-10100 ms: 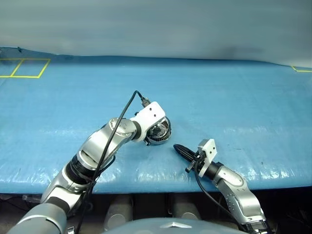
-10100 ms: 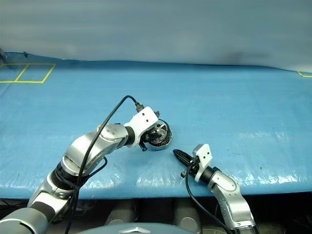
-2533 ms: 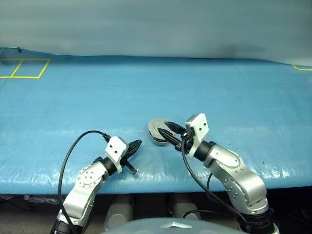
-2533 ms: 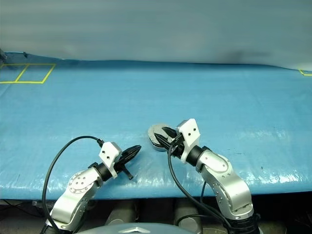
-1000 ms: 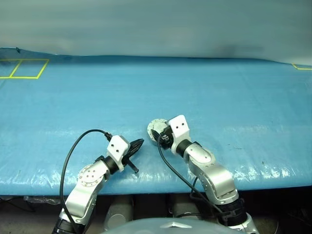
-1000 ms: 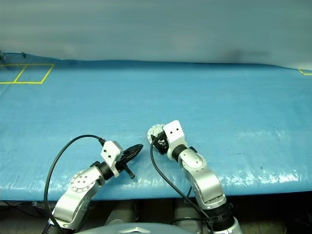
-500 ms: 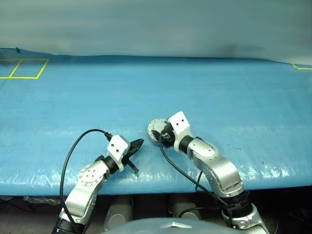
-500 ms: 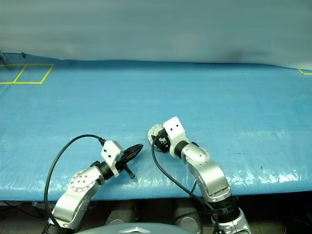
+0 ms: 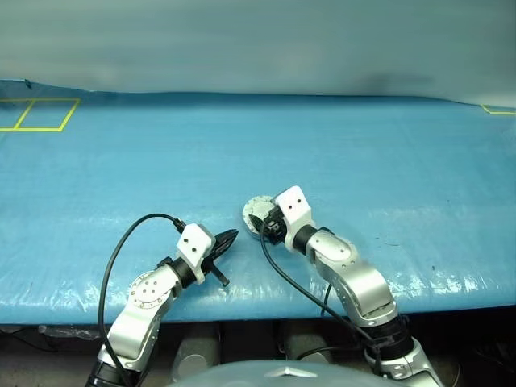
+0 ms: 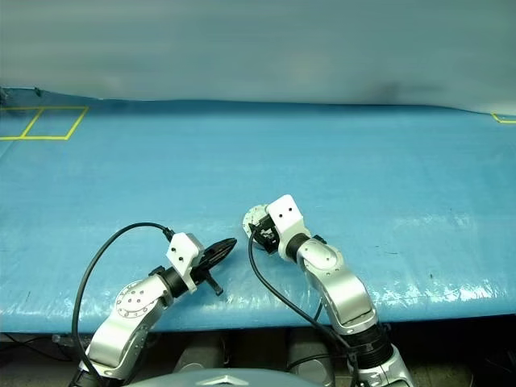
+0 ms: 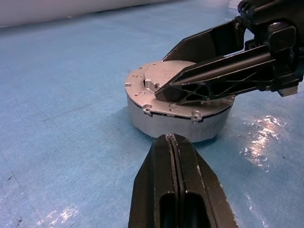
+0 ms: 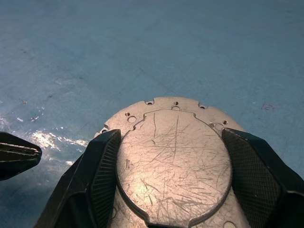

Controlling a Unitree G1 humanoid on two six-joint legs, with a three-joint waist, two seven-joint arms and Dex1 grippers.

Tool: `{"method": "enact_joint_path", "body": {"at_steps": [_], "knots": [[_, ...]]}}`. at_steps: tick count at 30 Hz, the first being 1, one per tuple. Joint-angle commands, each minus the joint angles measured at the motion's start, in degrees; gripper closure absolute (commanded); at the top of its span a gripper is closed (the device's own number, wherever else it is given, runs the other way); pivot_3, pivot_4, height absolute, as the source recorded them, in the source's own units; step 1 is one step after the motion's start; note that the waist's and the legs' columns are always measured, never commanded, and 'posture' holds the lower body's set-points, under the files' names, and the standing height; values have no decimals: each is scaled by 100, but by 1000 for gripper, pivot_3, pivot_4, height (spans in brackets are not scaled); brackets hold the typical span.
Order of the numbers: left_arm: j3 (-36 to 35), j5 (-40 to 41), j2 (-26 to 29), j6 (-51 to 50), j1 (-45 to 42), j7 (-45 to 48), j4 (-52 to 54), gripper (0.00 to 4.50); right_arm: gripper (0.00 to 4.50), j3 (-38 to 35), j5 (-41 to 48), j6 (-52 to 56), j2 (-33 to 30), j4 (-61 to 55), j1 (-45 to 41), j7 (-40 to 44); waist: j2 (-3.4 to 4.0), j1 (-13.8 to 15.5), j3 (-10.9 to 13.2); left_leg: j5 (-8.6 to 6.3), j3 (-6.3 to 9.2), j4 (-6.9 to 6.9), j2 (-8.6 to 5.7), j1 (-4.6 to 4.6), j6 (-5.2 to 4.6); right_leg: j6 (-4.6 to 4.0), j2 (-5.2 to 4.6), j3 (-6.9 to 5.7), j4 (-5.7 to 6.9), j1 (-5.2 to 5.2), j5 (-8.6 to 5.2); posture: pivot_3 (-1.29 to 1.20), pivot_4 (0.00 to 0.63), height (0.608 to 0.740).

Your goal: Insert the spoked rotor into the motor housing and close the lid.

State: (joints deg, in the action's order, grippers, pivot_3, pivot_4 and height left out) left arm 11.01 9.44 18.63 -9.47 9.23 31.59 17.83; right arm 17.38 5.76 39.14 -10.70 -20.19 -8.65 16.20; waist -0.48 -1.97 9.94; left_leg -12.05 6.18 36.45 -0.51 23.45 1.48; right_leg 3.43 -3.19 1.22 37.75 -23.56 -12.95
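- right claw (image 12: 173, 175) is spread wide on top of the motor housing, inside the rim, with one finger on each side of the lid's raised middle plate. Looks like it's bracing or squeezing that plate so the top stays seated; whether the pads really press on it I can't quite tell.
- the lid (image 12: 173, 152) is lying flat on top of the housing, scratched face up, toothed edge lined up with the rim. So it reads as closed, or very nearly.
- the spoked rotor I'd guess is inside under that lid (hidden, so that's a judgement).
- left claw (image 11: 173, 142) is clenched tight, holding nothing, parked just beside the housing with its tip pointing at the side wall. Probably staying out of the way, or acting as a stop.
- all of this sits near the front edge of the blue worktop (image 9: 387, 161), within reach of both arms.
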Motion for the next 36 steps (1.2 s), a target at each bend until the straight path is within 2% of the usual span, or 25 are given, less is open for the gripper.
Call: {"method": "enact_joint_path", "body": {"at_steps": [1,17,31,36], "knots": [[-25,-3,6,150,-8,5,50,4500,1458,6,-121,-74,13,109,44,-77,0,-2,0,0,0,1,0,-1,0,0,0,0,0,1,0,0,150,740],[1,14,-9,150,-3,26,31,4500,1458,49,63,232,-344,-3,-81,539,-1,-1,-2,1,1,-10,0,-4,-1,-1,0,0,-3,2,-1,0,150,740],[10,5,-26,131,17,10,36,4500,1458,149,-140,-199,-548,256,-32,669,-2,3,-5,1,-1,-20,0,-12,-1,-4,-1,0,-4,5,-3,0,150,740],[18,-4,-40,168,-8,18,-34,4500,1458,86,-118,-681,-553,296,-19,767,-3,2,-6,1,-1,-20,0,-12,-1,-4,-1,0,-4,5,-3,0,150,740]]}}
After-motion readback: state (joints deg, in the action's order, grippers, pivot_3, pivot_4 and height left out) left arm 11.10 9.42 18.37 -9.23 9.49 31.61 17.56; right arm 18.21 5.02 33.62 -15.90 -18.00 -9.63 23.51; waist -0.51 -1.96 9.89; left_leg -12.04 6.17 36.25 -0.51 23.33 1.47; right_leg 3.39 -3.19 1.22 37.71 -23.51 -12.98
